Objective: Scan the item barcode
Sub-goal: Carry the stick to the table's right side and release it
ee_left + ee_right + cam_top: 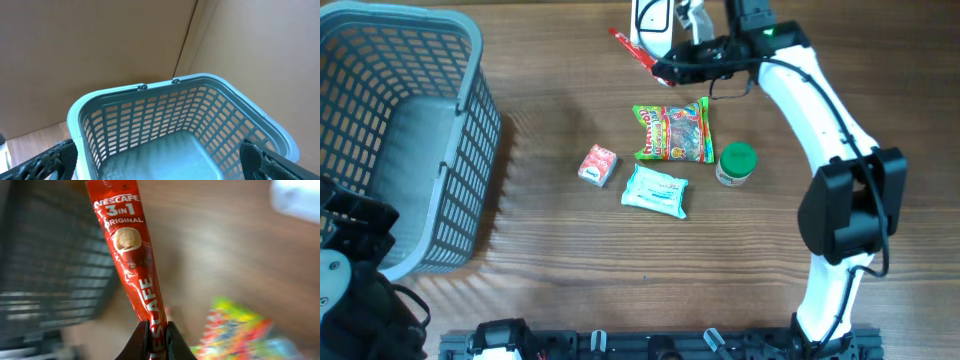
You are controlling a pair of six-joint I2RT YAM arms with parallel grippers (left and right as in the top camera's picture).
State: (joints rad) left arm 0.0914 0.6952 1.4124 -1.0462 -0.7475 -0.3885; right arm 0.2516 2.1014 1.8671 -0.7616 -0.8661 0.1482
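- Overhead: the right arm reached to the far edge of the worktop, and the right pincer was shut on one end of the red sachet. The rest of the sachet pointed away toward the far left.
- A white device stood just beside the sachet. It was probably the scanner, but too little of it showed to be sure.
- Mid-worktop lay a gummy bag, a green-lidded jar, a tissue pack and a small red packet. None of them was touched. The basket sat at the left, with the left arm parked near its front corner.
- Left wrist: the left pincer was spread wide and held nothing, one fingertip in each lower corner. It looked down into the basket, which seemed to have nothing in it.
- Right wrist: the right pincer was narrow, nipping the sachet at its lower end. The printed front faced the camera and the stick ran up and slightly left. No barcode showed on that face. The background was blurred, with the gummy bag only a smear.
- Step in hand, as I judged it: the item was secured and the scan itself was not yet done.
- The next move called for bringing the sachet before the scanner's window. It would likely need a turn to show the hidden back, where the barcode probably sat. The thin, limp stick was pinched at one end, so it could droop or swing, and a slow, steady wrist would suit.
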